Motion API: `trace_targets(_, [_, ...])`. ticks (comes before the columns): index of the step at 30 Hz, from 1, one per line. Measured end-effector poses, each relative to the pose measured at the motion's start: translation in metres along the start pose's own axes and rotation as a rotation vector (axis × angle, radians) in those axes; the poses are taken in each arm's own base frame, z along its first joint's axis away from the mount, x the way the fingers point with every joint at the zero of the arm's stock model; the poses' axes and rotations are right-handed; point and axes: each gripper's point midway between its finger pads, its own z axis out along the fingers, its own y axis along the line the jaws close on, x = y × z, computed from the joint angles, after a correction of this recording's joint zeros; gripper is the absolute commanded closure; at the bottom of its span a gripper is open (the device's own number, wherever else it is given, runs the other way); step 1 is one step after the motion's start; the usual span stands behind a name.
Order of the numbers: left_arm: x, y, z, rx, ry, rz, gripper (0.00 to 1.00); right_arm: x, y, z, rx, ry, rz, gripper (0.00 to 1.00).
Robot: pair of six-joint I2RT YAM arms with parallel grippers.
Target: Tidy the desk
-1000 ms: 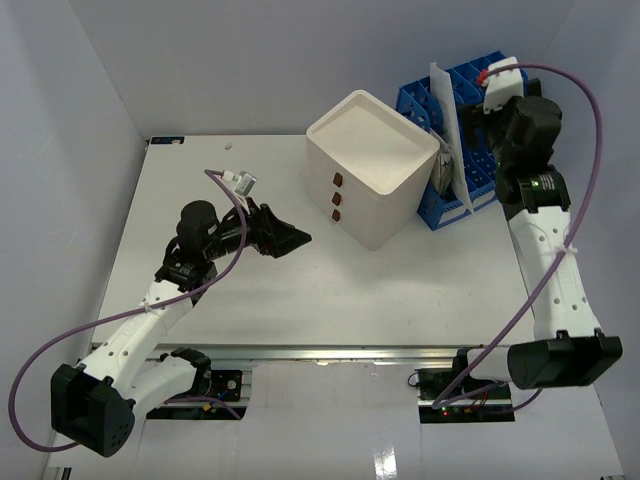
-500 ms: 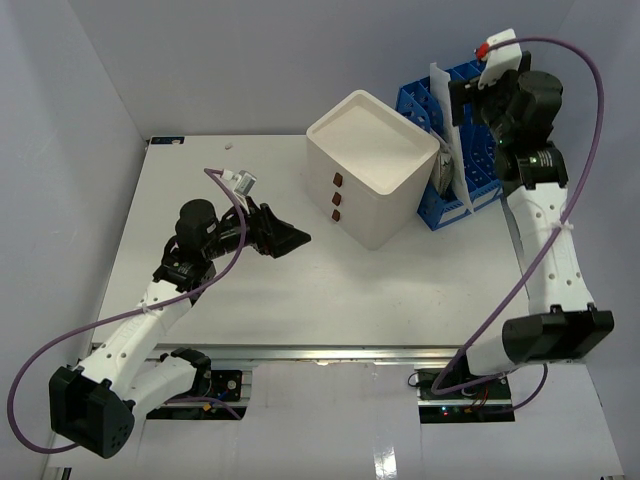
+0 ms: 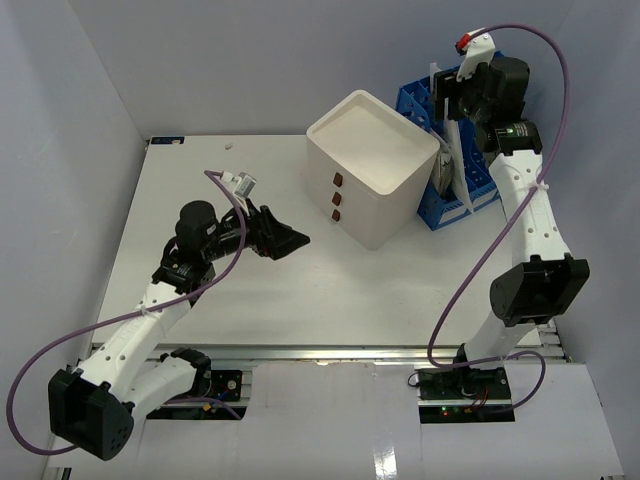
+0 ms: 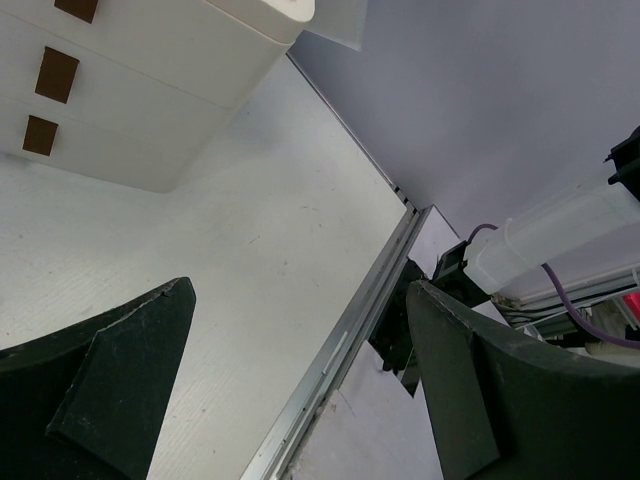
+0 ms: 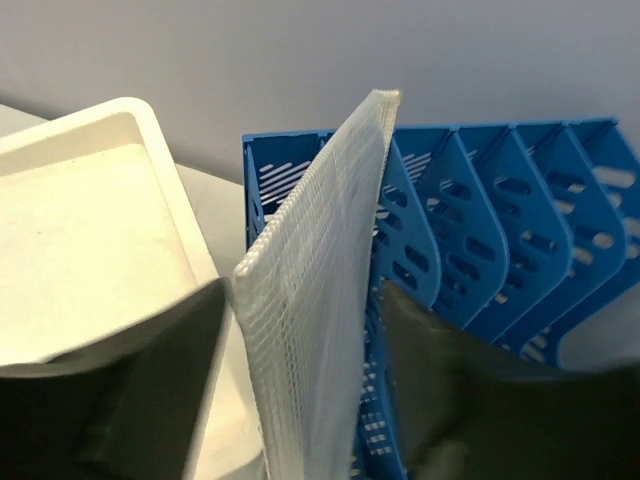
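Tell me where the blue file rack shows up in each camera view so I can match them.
Top external: blue file rack at upper right, just right of the white drawer box.
Left wrist: not in it.
Right wrist: fills centre and right, behind the upright white mesh sheet.
Shared landmark: the white drawer box, centre in top external, upper left in left wrist, left side in right wrist.

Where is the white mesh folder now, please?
The mesh folder stands far right on the desk in the top view, slotted in the blue file rack beside the white drawer box.
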Motion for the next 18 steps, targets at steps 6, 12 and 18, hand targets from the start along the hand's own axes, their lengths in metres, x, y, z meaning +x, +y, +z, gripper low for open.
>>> trace_targets(6, [0.002, 0.003, 0.0, -0.008, 0.005, -0.007, 0.02, 0.02, -0.005, 0.014, 0.041, 0.047, 0.023, 0.92])
trace_targets(12, [0.005, 0.004, -0.001, -0.013, 0.011, -0.013, 0.02, 0.025, -0.01, 0.017, 0.067, 0.052, 0.007, 0.92])
trace_targets(18, [0.008, 0.003, -0.004, -0.019, 0.018, -0.02, 0.02, 0.018, -0.01, 0.011, 0.069, -0.017, 0.009, 0.92])
